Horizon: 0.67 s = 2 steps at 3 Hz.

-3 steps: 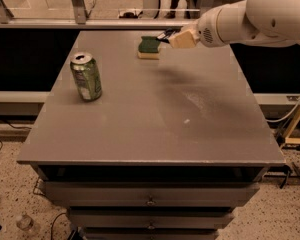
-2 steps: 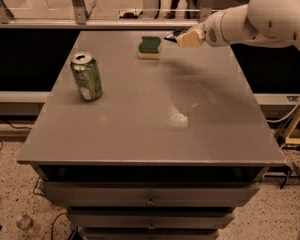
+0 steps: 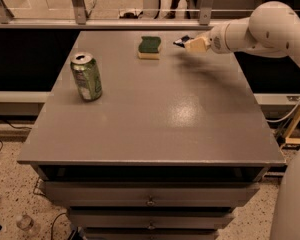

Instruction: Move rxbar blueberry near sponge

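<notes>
The sponge [image 3: 150,46], dark green on top with a pale yellow base, lies at the far middle of the grey table [image 3: 155,119]. My gripper [image 3: 183,42] hovers just right of the sponge, a little above the table. It is shut on the rxbar blueberry [image 3: 179,41]. Only a small dark blue end of the bar shows at the fingertips; the rest is hidden. The white arm [image 3: 260,31] reaches in from the right.
A green soda can [image 3: 86,77] stands upright at the left of the table. A metal railing [image 3: 140,23] runs along the far edge. Drawers [image 3: 150,200] sit below the front edge. Cables lie on the floor at the left.
My gripper has shifted a little to the right, away from the sponge, still holding the bar. The sponge and the can have not moved.
</notes>
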Each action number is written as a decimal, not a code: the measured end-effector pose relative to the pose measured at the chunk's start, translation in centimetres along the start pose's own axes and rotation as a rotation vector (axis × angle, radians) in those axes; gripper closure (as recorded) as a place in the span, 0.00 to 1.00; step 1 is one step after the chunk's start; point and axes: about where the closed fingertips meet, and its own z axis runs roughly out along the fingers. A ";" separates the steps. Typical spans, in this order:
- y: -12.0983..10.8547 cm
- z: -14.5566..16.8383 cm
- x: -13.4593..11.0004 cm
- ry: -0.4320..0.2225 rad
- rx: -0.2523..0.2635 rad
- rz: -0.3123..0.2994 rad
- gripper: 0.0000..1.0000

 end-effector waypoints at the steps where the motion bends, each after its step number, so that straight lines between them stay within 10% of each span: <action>1: -0.5 1.6 1.6 -0.001 -0.013 0.029 1.00; 2: -0.4 3.1 2.4 0.000 -0.032 0.038 1.00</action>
